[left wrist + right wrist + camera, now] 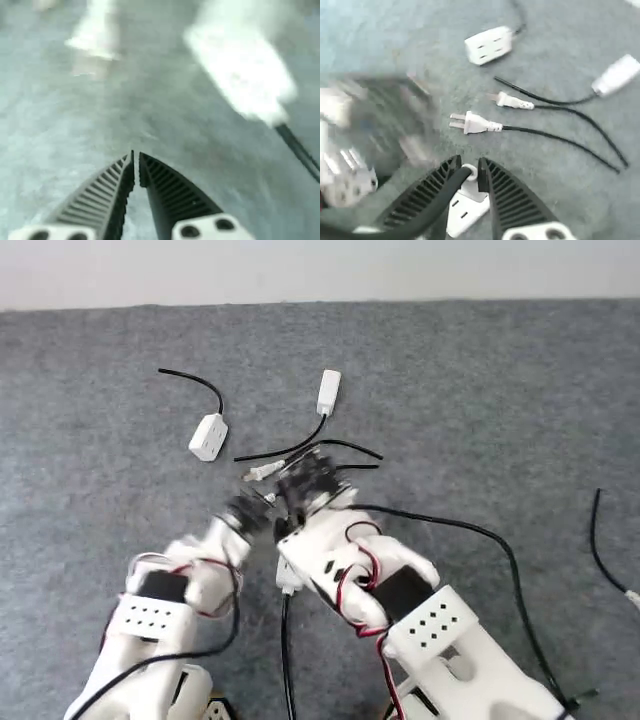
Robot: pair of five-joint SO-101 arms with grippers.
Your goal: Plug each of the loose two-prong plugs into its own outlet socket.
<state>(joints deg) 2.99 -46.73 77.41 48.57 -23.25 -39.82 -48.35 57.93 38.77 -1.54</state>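
R fingers (506, 196) clamp a white plug (462, 210) at its cord end, bottom centre. L fingers (170, 190) pinched together, empty. Nearest two-prong plug (472, 123) lies mid-frame, unplugged. Step: prob. first pairing. Next: R must align held plug's prongs w/ slots.

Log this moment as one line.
left claw shut, empty | right claw holding plug | two plugs loose
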